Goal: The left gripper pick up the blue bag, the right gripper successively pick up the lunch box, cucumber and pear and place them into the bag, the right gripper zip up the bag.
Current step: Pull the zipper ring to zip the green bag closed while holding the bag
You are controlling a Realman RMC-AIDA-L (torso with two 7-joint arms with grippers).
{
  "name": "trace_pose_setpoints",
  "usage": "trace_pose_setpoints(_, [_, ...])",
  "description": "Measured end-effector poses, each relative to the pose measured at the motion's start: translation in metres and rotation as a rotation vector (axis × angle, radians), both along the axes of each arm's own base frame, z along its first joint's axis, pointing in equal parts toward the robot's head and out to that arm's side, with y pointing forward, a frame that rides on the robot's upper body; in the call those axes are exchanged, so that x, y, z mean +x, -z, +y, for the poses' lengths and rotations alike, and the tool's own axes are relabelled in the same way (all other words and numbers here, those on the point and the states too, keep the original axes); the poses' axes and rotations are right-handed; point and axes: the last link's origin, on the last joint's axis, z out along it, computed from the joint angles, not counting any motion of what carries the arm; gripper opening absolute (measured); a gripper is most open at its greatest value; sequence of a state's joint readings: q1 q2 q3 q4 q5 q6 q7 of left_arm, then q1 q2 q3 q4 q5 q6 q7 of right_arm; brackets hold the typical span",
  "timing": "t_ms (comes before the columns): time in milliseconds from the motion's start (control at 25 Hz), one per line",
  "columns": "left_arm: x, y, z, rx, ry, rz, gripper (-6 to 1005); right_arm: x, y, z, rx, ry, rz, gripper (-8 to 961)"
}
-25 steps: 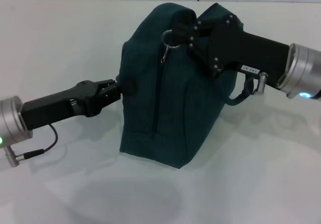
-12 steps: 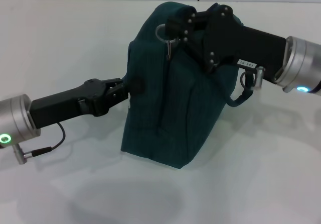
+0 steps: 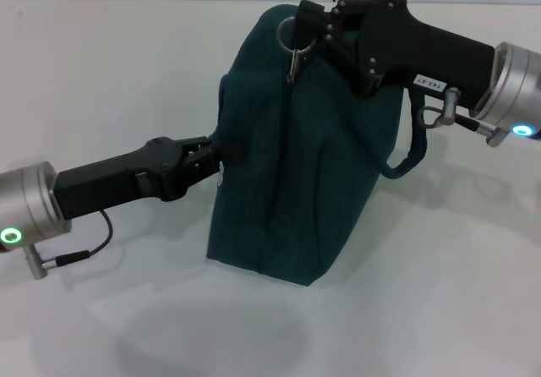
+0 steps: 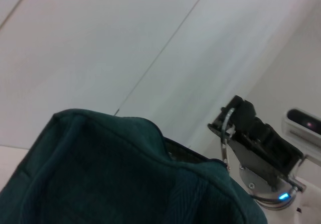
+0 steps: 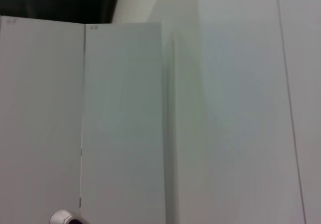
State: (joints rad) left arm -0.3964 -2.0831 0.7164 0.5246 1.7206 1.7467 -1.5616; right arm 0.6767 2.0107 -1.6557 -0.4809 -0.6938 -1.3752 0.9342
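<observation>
Teal blue bag upright; left gripper clamps side; right gripper pinches ring-pull

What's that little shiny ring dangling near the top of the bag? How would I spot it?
Find the blue bag standing mid-table. At its top edge, by the right gripper, hangs the ring-pull zipper: a silver metal loop with a small tab beneath, the only shiny thing against dark fabric and black claw.

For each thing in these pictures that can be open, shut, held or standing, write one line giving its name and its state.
blue bag: standing upright on the table, zipped shut along the side facing the head camera.
ring-pull zipper: at the top of the bag, held by the right gripper.
right gripper: shut on the ring-pull zipper.
left gripper: shut on the bag's side edge.
loop handle: hanging loose.
</observation>
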Motion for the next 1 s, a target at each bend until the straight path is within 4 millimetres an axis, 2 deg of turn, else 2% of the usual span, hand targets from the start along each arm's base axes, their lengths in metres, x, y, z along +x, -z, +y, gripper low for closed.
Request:
trace_pose_setpoints(320, [0.002,0.001,0.001,-0.007,0.010,0.002,62,0.001,0.000,0.007,-0.060,0.074,0.001,15])
trace_pose_setpoints(600, [0.000,0.001,-0.002,-0.008,0.005,0.000,73,0.008,0.001,0.015,-0.044,0.155,-0.018,15])
trace_pose_setpoints(1000, [-0.001,0.004,-0.005,-0.011,0.016,0.003,88,0.005,0.000,0.018,-0.036,0.154,-0.012,15])
